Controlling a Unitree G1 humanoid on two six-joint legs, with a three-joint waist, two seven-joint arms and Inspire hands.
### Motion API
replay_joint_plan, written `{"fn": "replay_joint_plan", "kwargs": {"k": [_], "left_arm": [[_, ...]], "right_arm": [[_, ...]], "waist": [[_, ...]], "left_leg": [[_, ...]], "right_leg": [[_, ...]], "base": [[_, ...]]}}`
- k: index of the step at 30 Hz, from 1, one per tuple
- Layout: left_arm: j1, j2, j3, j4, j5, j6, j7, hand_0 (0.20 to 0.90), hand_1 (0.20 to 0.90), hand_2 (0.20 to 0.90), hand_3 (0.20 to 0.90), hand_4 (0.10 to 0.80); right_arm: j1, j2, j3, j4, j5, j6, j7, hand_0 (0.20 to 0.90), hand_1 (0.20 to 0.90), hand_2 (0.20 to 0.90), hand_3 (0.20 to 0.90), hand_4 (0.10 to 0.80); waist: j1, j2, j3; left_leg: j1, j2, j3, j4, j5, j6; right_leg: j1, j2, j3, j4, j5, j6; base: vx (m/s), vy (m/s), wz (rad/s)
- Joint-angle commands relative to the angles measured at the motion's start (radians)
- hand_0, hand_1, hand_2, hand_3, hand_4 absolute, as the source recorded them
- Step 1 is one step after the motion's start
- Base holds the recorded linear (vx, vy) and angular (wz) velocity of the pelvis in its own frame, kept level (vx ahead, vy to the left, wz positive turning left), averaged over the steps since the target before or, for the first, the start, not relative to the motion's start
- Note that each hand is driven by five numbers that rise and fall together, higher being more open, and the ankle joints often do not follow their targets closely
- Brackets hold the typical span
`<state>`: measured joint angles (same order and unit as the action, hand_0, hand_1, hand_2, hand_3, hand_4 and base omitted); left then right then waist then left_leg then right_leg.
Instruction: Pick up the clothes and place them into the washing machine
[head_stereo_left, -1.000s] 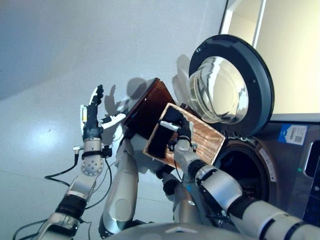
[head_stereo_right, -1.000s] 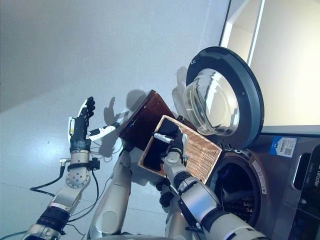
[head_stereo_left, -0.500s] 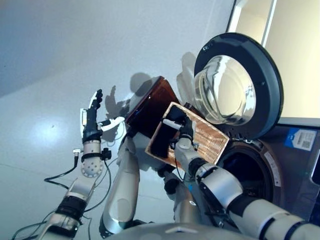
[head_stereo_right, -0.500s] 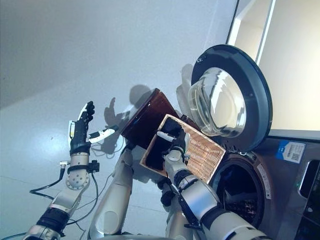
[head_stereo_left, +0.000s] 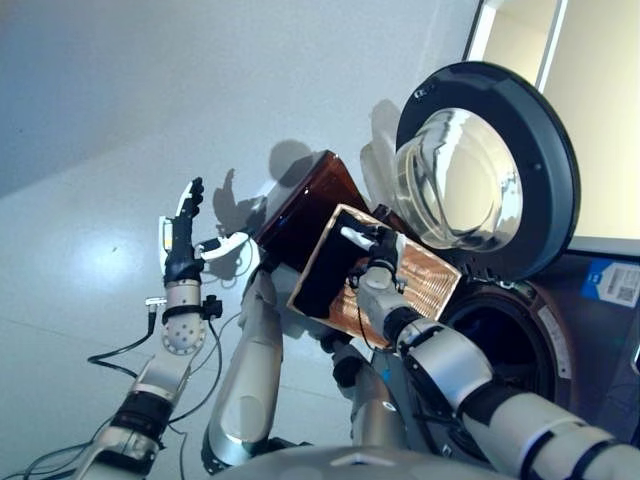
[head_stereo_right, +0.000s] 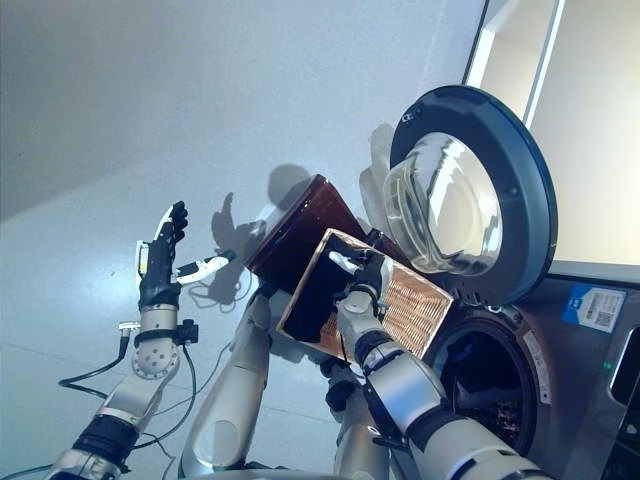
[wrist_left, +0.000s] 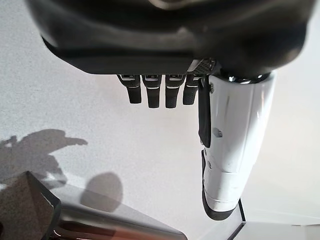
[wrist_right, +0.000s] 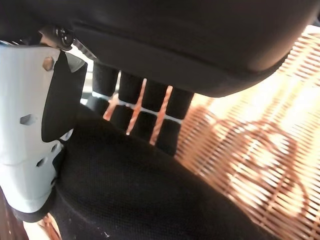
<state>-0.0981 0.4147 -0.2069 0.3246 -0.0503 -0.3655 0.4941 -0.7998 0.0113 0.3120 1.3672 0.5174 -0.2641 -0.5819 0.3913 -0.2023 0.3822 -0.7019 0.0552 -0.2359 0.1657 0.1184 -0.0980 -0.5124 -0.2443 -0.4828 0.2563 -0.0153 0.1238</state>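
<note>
— Black cloth is filling the foreground: what is the robot doing with it?

— The right hand (head_stereo_right: 366, 283) is reaching into a woven wicker basket (head_stereo_right: 410, 312), and its wrist camera is showing the fingers (wrist_right: 150, 117) and white-covered thumb curling against a dark garment (wrist_right: 145, 200) that is lying inside, against the basket's weave. The grasp is looking closed on the fabric, though how firmly it is holding cannot be judged.

— And the other hand?

— The left hand (head_stereo_left: 182, 240) is hanging idle over bare grey floor (head_stereo_left: 110, 120), well apart from the basket, fingers straight and carrying nothing.

— Where are the clothes sitting relative to the machine?

— The garment is resting in the basket, which is tilting beside a brown box-like object (head_stereo_left: 300, 215). Just beyond, the washing machine (head_stereo_right: 590, 400) is standing with its round glass door (head_stereo_right: 470, 195) swung fully open, and the dark drum opening (head_stereo_right: 490, 385) is showing below and beside the basket's far corner. Something is dimly showing inside the drum, too dark to make out.

— So which step is this?

— By the look of it, the pick-up is under way: cloth is being gathered, not yet lifted clear. The transfer is probably calling next for a lift out over the basket rim, then a swing across to the drum opening, keeping trailing fabric from snagging on the wicker edge or the door before the fingers let go.
</note>
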Motion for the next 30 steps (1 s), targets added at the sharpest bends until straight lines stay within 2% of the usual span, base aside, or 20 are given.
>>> {"fn": "replay_joint_plan", "kwargs": {"k": [1,6,13,14,15,16,23,29,30], "left_arm": [[0.006,0.054,0.021,-0.095,0.008,-0.08,0.024,0.9,0.9,0.9,0.9,0.8],[0.01,0.058,0.019,-0.079,0.001,-0.085,0.017,0.9,0.9,0.9,0.9,0.8],[0.02,0.048,0.009,-0.053,-0.029,-0.085,-0.028,0.9,0.9,0.9,0.9,0.8],[0.026,0.041,0.007,-0.059,-0.035,-0.083,-0.04,0.9,0.9,0.9,0.9,0.8],[0.028,0.041,0.008,-0.059,-0.035,-0.083,-0.04,0.9,0.9,0.9,0.9,0.8],[0.034,0.031,0.004,-0.061,-0.039,-0.082,-0.052,0.9,0.9,0.9,0.9,0.8],[0.07,0.01,0.004,-0.05,-0.061,-0.084,-0.089,0.9,0.9,0.9,0.9,0.8],[0.083,-0.02,-0.014,-0.009,-0.092,-0.093,-0.114,0.9,0.9,0.9,0.9,0.8],[0.083,-0.02,-0.014,-0.009,-0.092,-0.093,-0.114,0.9,0.9,0.9,0.9,0.8]], "right_arm": [[-0.016,-0.047,-0.029,-0.012,0.006,-0.057,-0.019,0.2,0.2,0.2,0.2,0.3],[0.003,-0.081,-0.06,-0.026,0.02,-0.062,-0.023,0.2,0.2,0.2,0.2,0.3],[0.093,-0.119,-0.119,-0.078,0.084,-0.086,0.015,0.2,0.2,0.2,0.2,0.3],[0.125,-0.118,-0.128,-0.105,0.109,-0.096,0.039,0.2,0.2,0.2,0.2,0.3],[0.127,-0.117,-0.126,-0.105,0.109,-0.095,0.039,0.2,0.2,0.2,0.2,0.3],[0.159,-0.112,-0.145,-0.133,0.146,-0.105,0.068,0.2,0.2,0.2,0.2,0.3],[0.261,-0.109,-0.218,-0.233,0.27,-0.15,0.141,0.2,0.2,0.2,0.2,0.3],[0.327,-0.11,-0.286,-0.326,0.368,-0.19,0.195,0.2,0.2,0.2,0.2,0.3],[0.327,-0.11,-0.286,-0.326,0.368,-0.19,0.195,0.2,0.2,0.2,0.2,0.3]], "waist": [[-0.023,0.024,0.004],[-0.038,0.029,-0.01],[-0.103,0.043,-0.077],[-0.12,0.053,-0.086],[-0.122,0.05,-0.092],[-0.136,0.063,-0.099],[-0.183,0.11,-0.137],[-0.219,0.165,-0.172],[-0.219,0.165,-0.172]], "left_leg": [[-0.051,-0.023,0.081,0.04,-0.084,-0.006],[-0.025,-0.018,0.097,0.039,-0.089,0.0],[0.041,-0.007,0.138,0.024,-0.092,0.012],[0.05,-0.009,0.158,0.016,-0.062,0.022],[0.063,-0.004,0.155,0.013,-0.092,0.015],[0.066,-0.008,0.171,0.01,-0.061,0.024],[0.126,-0.004,0.22,-0.013,-0.062,0.031],[0.178,-0.013,0.257,-0.051,-0.057,0.034],[0.179,-0.013,0.257,-0.051,-0.057,0.034]], "right_leg": [[0.126,0.004,0.066,-0.096,-0.021,0.033],[0.138,-0.002,0.08,-0.103,-0.011,0.034],[0.176,-0.015,0.126,-0.148,0.016,0.039],[0.176,-0.023,0.13,-0.162,0.048,0.036],[0.186,-0.018,0.139,-0.163,0.026,0.041],[0.184,-0.027,0.143,-0.176,0.059,0.038],[0.203,-0.049,0.183,-0.216,0.091,0.05],[0.219,-0.071,0.215,-0.252,0.114,0.06],[0.219,-0.071,0.216,-0.252,0.114,0.06]], "base": [[-0.014,0.033,-0.08],[-0.009,0.022,-0.09],[-0.016,0.047,-0.2],[-0.001,0.051,-0.19],[-0.1,0.102,-0.23],[-0.001,0.035,-0.21],[-0.019,0.068,-0.21],[0.008,0.061,-0.21],[0.03,0.066,-0.19]]}}
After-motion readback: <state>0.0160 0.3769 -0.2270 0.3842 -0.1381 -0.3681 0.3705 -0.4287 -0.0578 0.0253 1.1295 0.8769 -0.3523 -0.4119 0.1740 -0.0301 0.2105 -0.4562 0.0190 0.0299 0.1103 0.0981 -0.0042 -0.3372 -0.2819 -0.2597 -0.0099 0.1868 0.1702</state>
